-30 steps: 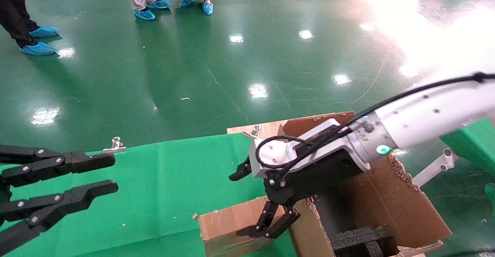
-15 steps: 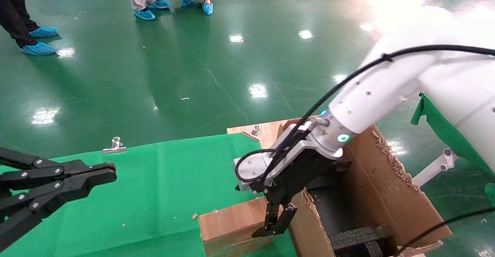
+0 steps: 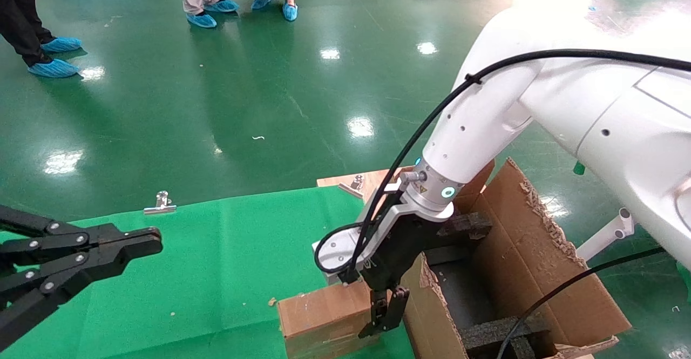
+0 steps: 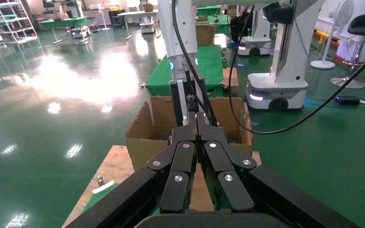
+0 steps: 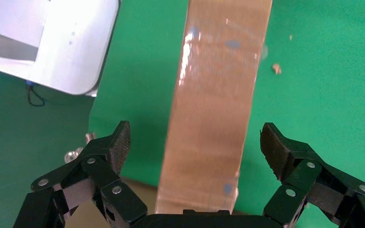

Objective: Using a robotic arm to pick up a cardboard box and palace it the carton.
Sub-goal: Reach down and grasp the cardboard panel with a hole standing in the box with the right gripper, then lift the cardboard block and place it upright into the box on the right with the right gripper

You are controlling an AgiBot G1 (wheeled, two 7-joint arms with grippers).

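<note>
Right tool [image 5: 195, 152]: white arm, black fingers spread wide, straddling small flat brown cardboard box [image 3: 324, 316] w/o touching, on green surface [image 3: 216, 251]. Large brown flapped carton [image 3: 540, 272] at 3 o'clock. Left tool [image 3: 154, 240]: black, pressed together, idle at 9 o'clock.

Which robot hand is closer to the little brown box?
The right one. The right gripper hangs just above the cardboard box, fingers open on either side of it. The left gripper is shut, far off across the green cloth.
</note>
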